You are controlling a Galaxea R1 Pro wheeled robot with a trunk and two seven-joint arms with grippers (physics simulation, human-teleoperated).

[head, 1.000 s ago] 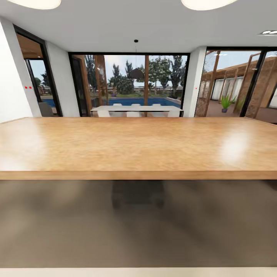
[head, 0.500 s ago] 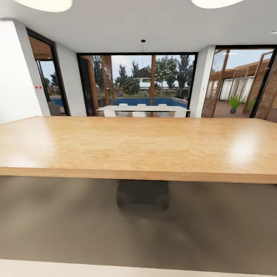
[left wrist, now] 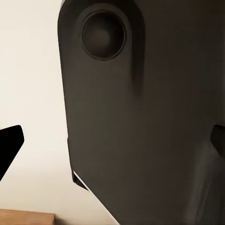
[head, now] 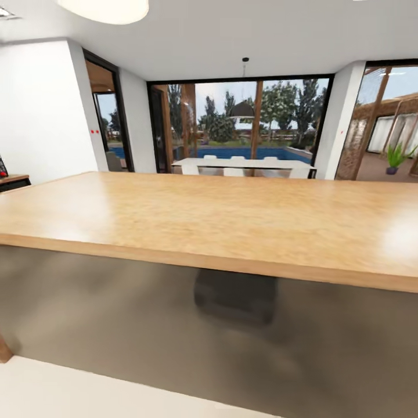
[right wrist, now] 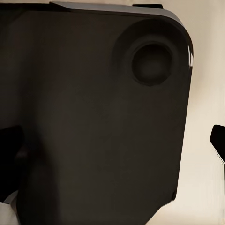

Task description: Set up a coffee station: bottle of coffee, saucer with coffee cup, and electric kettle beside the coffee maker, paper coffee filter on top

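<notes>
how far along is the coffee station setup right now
Nothing looks done from these pictures. The head view faces the big wooden table, its top bare, with glass doors and a pool behind. Both wrist views show dark robot body close up; neither gripper appears to hold anything. All five placements look still ahead, with the robot apparently in transit.

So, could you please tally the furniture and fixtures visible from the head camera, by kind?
Wooden tables: 1, the big one in front
White tables: 1, by the windows
White chairs: 3 along its far side; those on its near side cannot be counted
Hanging lamps: 1
Ceiling lights: 3
Potted plants: 1
Total: 10
</notes>
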